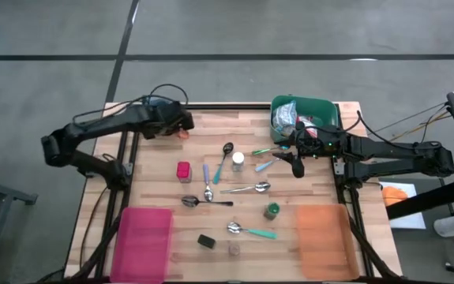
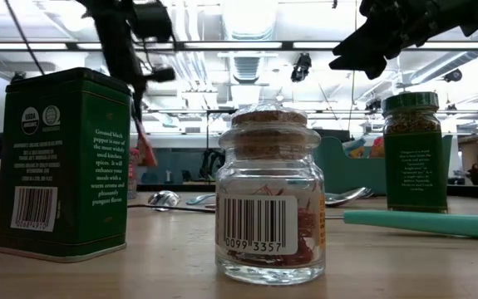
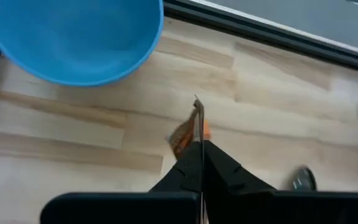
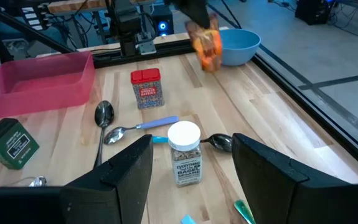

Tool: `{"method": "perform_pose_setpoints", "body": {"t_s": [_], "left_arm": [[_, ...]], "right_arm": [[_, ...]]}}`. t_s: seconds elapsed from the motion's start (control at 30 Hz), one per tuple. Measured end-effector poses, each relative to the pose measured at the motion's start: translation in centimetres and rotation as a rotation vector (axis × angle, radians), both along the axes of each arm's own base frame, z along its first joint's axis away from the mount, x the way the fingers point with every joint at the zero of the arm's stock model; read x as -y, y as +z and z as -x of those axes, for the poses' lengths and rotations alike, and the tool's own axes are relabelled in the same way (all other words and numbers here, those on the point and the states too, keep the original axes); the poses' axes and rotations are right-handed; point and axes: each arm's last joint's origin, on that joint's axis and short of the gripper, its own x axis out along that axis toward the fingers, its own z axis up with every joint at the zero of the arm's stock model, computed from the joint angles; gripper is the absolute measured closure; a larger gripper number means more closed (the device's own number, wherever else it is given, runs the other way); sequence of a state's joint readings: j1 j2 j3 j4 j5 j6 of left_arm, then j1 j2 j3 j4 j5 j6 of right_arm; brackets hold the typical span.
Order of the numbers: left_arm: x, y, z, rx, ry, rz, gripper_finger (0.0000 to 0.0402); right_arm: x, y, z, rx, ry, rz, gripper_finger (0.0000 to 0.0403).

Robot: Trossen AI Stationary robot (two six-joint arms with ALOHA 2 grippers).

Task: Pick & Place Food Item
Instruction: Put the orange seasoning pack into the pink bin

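A small orange food packet point(image 4: 208, 43) hangs under my left gripper point(image 4: 194, 14), which is shut on it near the table's far left. The high view shows the packet point(image 1: 183, 135) below that gripper point(image 1: 181, 126); the left wrist view shows it edge-on point(image 3: 182, 140) ahead of the shut fingers point(image 3: 198, 149). A blue bowl point(image 3: 73, 37) stands close by on the table. My right gripper point(image 1: 296, 164) hovers open right of centre, its fingers point(image 4: 129, 168) apart above a white-lidded spice jar point(image 4: 185, 152), touching nothing. My left gripper pinches the packet's upper edge point(image 3: 198, 132) between its two fingers, which slant down from above. The packet hangs below the fingers point(image 4: 197, 22), lifted clear of the table, beside the blue bowl point(image 4: 238, 43).
A green bin point(image 1: 325, 110) with bags stands far right. A pink tray point(image 1: 142, 241) lies near left, an orange tray point(image 1: 325, 241) near right. A red spice tin point(image 1: 183, 170), several spoons point(image 1: 246, 189), a green tin point(image 1: 205, 241) and jars point(image 1: 272, 210) are scattered mid-table.
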State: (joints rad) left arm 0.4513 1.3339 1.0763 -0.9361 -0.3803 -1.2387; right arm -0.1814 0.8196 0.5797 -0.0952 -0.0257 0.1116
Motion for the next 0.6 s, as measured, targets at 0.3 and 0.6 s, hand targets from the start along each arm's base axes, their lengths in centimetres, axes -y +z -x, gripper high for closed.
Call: {"method": "perform_pose_setpoints", "body": {"t_s": [0.3,0.6], "left_arm": [[7.4,3.6,2.0,0.081,-0.218,-0.06,0.0401],[14.5,5.3,3.2,0.083,-0.32,0.042,0.0401]], "right_arm": [[0.0,0.0,0.0,0.0,0.001,0.0,0.0189],[0.0,0.0,0.0,0.0,0.0,0.0,0.0189]]}}
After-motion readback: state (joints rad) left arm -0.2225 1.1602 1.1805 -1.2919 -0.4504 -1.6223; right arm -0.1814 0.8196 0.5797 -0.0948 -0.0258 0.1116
